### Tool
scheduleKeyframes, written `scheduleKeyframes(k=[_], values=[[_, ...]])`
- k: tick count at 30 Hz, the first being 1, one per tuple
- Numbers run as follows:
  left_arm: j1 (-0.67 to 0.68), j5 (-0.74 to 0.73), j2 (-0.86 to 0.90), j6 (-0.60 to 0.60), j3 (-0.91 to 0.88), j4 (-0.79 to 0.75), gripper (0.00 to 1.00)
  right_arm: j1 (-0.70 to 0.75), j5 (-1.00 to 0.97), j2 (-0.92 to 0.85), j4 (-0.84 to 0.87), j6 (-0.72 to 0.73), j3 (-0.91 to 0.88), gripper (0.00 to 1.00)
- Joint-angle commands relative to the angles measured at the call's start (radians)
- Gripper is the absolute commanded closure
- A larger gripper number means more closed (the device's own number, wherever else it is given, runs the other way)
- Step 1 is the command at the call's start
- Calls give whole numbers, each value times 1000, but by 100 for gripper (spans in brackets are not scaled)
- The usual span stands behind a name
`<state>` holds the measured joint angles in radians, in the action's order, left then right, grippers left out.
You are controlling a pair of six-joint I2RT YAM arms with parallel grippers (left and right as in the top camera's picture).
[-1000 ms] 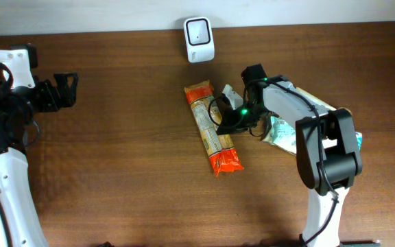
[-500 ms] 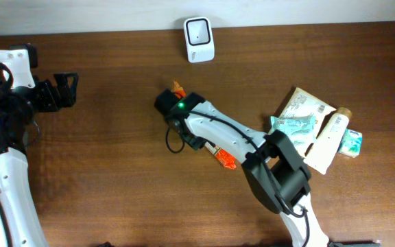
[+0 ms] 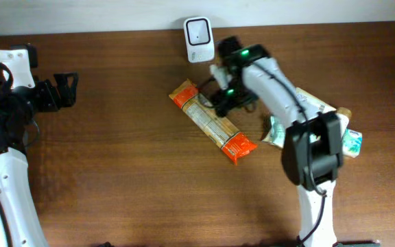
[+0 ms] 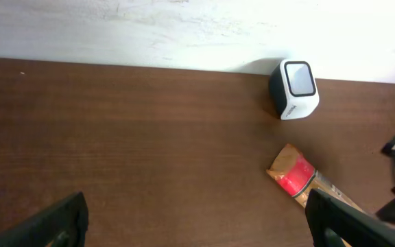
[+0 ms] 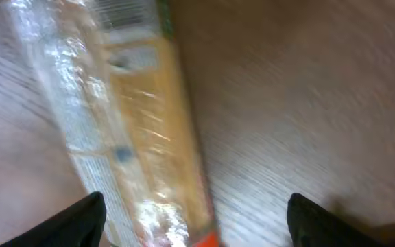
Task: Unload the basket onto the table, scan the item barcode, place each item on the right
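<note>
The item is a long clear pasta packet with orange ends (image 3: 211,121), lying diagonally on the brown table below the white scanner (image 3: 199,31). My right gripper (image 3: 223,101) hovers over the packet's upper half, open. In the blurred right wrist view the packet (image 5: 139,130) runs down between the gripper's (image 5: 194,219) wide-apart fingers (image 5: 81,219), touching neither, with a striped print (image 5: 122,15) near its top. My left gripper (image 3: 64,89) stands open at the far left, holding nothing. The left wrist view shows the scanner (image 4: 295,88) and one orange end of the packet (image 4: 293,175) beyond the gripper (image 4: 197,223).
A pile of other goods lies at the right: a pale box (image 3: 307,104), a teal packet (image 3: 285,130) and a cream tube (image 3: 329,140). The white wall (image 4: 184,27) runs along the table's far edge behind the scanner.
The right arm swung left and back up toward the scanner. The packet turned from nearly upright to diagonal and shifted toward the scanner. The right gripper went from shut to open.
</note>
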<state>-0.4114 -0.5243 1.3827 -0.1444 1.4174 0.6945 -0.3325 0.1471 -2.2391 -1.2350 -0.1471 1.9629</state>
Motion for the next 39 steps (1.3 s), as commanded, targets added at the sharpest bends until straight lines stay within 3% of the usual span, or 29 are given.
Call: scheduleKeyframes(k=[1,3,6,13,16,19,20,23,27,30,39], values=[[3,-10,-8,5,8,-2,1,120,283,20,-22,-159,-2,13],[3,-10,-8,5,8,-2,1,165,373,6,-22,-266,-67,8],[3,-10,-8,5,8,-2,1,150,444,-26,-5,-332,-133,8],[3,-10,-8,5,8,-2,1,98,440,-77,83,-339,-266,21],[3,-10,-8,5,8,-2,1,76,376,-78,223,-270,-402,34],[3,-10,-8,5,8,-2,1,79,384,-78,305,-236,-482,82],[3,-10,-8,5,8,-2,1,79,388,-78,305,-236,-482,89],[3,-10,-8,5,8,-2,1,79,427,-78,278,-237,-440,96],[3,-10,-8,5,8,-2,1,79,415,-52,100,-226,-214,96],[3,-10,-8,5,8,-2,1,23,62,49,52,-33,-16,96],[3,-10,-8,5,8,-2,1,-291,-756,106,61,176,-44,96]])
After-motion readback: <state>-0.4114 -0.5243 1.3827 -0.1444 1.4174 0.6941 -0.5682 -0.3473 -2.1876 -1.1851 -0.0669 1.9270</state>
